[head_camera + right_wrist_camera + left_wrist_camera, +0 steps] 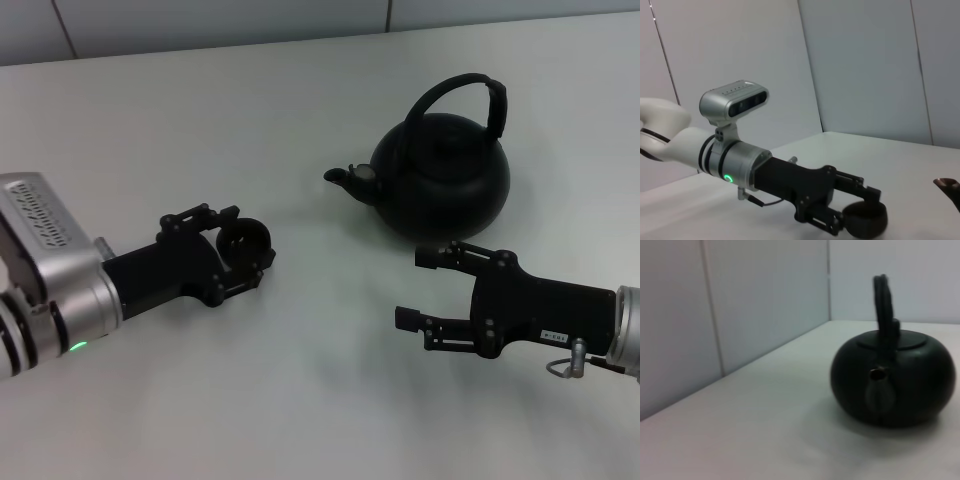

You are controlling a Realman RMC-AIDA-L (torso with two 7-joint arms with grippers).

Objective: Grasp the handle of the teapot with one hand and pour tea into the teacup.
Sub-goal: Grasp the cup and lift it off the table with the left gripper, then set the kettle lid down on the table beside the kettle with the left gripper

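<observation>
From the head view, we judge the task barely begun. Our left gripper (245, 250) is clenched around the teacup (244, 240) at about 9 o'clock. The teapot (440, 180) sits on the table (200, 120) at 1 o'clock, its handle (462, 95) ungrasped. Our right gripper (422, 288) hangs released just beside it, at 4 o'clock. Grasping and pouring remain.

The left wrist view shows the teapot (892, 382) only, spout (879, 390) facing us, no fingers.

In the right wrist view the left gripper (860, 212) holds the teacup (865, 220); the spout (947, 185) is cut off.
</observation>
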